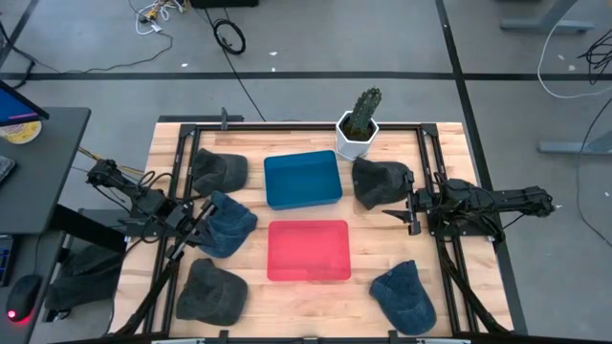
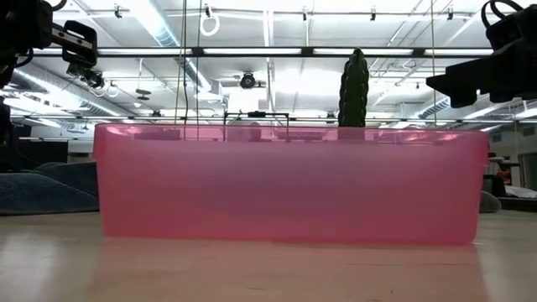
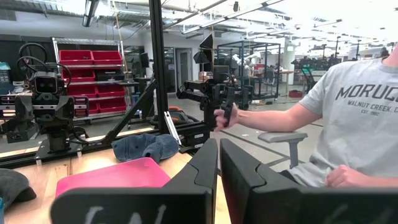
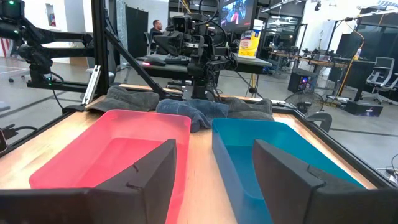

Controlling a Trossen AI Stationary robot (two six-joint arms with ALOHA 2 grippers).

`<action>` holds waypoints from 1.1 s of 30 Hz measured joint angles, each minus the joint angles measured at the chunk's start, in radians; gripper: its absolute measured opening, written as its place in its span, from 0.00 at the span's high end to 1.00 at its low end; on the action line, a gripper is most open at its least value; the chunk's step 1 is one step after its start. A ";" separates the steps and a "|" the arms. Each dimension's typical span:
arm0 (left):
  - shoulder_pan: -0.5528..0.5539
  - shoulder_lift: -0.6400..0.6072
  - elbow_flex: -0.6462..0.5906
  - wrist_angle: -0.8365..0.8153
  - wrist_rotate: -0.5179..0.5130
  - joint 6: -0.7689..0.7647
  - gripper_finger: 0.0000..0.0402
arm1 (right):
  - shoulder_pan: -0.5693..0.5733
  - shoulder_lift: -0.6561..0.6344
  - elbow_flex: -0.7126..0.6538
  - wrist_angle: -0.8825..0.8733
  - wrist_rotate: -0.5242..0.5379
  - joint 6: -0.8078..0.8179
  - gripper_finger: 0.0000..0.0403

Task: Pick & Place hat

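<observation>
From where I stand, 5 hats lie on the wooden bench (image 1: pixel 449 162) around 2 bins, a blue bin (image 1: pixel 302 179) toward the far side and a red bin (image 1: pixel 308 250) nearer the front edge. A potted cactus (image 1: pixel 360 122) stands at the far edge just beside the blue bin's right corner.

The left gripper (image 1: pixel 199 218) hangs over the left side of the bench, its jaws close together with only a thin slit between them and nothing in them. Its tips are raised well above the bench and point out over its front edge, clear of a blue denim hat (image 1: pixel 226 224) that sits on the left side. A dark grey hat (image 1: pixel 219 172) lies behind that one, and another grey hat (image 1: pixel 211 290) near the front left corner.

The right gripper (image 1: pixel 400 213) is on the right side with its jaws spread wide and empty. A dark hat (image 1: pixel 382 182) lies just beside it, toward the far side, and is not between the jaws. A second blue hat (image 1: pixel 405 297) rests at the front right, well apart from both grippers.

A person in a grey T-shirt (image 3: pixel 351 118) sits beyond the bench.
</observation>
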 joint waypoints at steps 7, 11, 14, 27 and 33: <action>0.000 0.000 0.000 0.000 0.000 0.000 0.95 | 0.000 0.000 0.000 0.049 0.000 0.131 0.46; 0.000 0.000 0.000 0.000 0.000 0.000 0.95 | 0.000 0.000 0.000 0.178 -0.001 0.132 0.46; 0.000 0.000 0.000 0.000 0.000 0.000 0.95 | 0.000 0.000 0.000 0.321 -0.002 0.132 0.46; 0.000 0.000 0.000 0.000 0.000 0.000 0.95 | 0.001 0.000 0.022 0.863 -0.198 0.235 0.46; 0.000 0.000 0.000 0.000 0.000 0.000 0.95 | 0.001 0.025 0.212 0.809 -0.320 0.233 0.46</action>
